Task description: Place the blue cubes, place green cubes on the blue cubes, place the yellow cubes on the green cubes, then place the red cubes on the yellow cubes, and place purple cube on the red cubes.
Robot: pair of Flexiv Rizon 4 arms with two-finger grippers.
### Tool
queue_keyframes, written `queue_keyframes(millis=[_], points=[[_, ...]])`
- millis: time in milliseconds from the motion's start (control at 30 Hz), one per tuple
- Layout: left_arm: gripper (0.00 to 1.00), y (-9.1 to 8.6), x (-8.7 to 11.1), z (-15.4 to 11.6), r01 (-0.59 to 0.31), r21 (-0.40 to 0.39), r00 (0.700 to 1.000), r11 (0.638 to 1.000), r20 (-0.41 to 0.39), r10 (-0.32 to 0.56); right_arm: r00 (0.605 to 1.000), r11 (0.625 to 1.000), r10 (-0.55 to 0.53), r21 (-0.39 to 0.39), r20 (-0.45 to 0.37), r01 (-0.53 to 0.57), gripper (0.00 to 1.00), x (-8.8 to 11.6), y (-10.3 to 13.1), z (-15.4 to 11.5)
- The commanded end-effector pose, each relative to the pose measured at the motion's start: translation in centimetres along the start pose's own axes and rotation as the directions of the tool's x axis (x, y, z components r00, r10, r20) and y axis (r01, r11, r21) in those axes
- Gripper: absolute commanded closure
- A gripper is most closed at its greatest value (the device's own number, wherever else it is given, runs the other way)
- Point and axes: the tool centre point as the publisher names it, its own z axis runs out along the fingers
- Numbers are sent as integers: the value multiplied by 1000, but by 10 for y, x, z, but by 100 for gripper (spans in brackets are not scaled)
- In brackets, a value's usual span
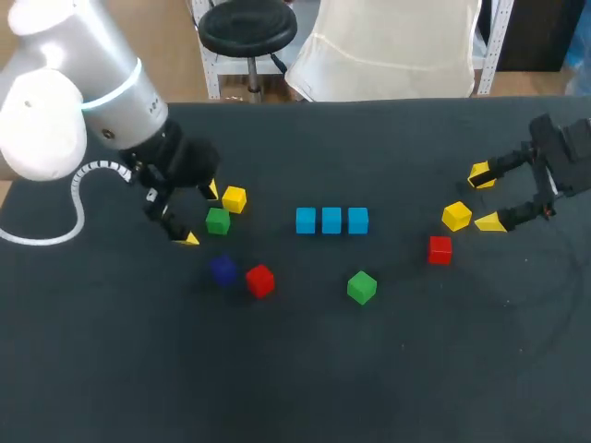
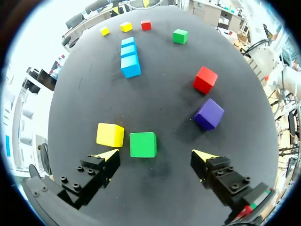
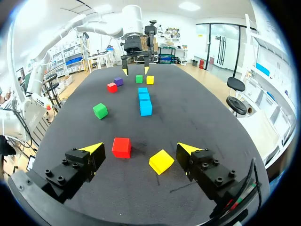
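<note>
Three blue cubes (image 1: 331,221) stand in a row at the table's middle. My left gripper (image 1: 200,214) is open around a green cube (image 1: 218,221), which lies just ahead between its tips (image 2: 143,144), with a yellow cube (image 2: 110,135) beside it. A purple cube (image 1: 223,269) and a red cube (image 1: 260,280) lie near it. My right gripper (image 1: 485,198) is open, with a yellow cube (image 3: 161,161) just ahead of its fingers and a red cube (image 3: 122,147) beside that. Another green cube (image 1: 361,287) lies in front of the blue row.
The black table (image 1: 369,369) has wide free room along its front. A white cable (image 1: 65,208) loops on the table at the left beside my left arm.
</note>
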Motion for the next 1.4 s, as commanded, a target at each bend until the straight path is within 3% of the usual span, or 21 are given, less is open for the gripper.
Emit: queue_keyframes(millis=[33, 300, 333, 367, 400, 700, 833, 900, 1133, 1400], points=[[0, 9, 1, 6, -7, 16, 1000, 1000, 1, 7, 1000, 1000, -1, -1, 2, 1, 0, 0, -1, 0], [0, 15, -2, 9, -18, 20, 1000, 1000, 2, 18, 1000, 1000, -1, -1, 2, 1, 0, 0, -1, 0], [7, 16, -3, 10, -19, 20, 1000, 1000, 1, 19, 1000, 1000, -1, -1, 2, 1, 0, 0, -1, 0], [24, 16, -3, 10, -20, 19, 1000, 1000, 1, 20, 1000, 1000, -1, -1, 2, 1, 0, 0, -1, 0], [35, 16, -3, 10, -21, 20, 1000, 1000, -1, 21, 1000, 1000, -1, -1, 2, 1, 0, 0, -1, 0], [62, 17, -6, 16, -21, 33, 1000, 999, -4, 21, 1000, 1000, -1, -1, 2, 1, 0, 0, -1, 0], [83, 17, -7, 18, -21, 31, 1000, 999, -2, 21, 1000, 1000, -1, -1, 2, 1, 0, 0, -1, 0], [100, 16, -8, 19, -20, 31, 1000, 999, -4, 20, 1000, 1000, -1, -1, 2, 1, 0, 0, -1, 0], [100, 9, -14, 10, 2, 2, 1000, 1000, 8, -2, 1000, 1000, -1, -1, 2, 1, 0, 0, -1, 0], [100, 5, -46, -9, 55, -35, 998, 998, 2, -55, 1000, 1000, -1, -1, 2, 1, 0, 0, -1, 0]])
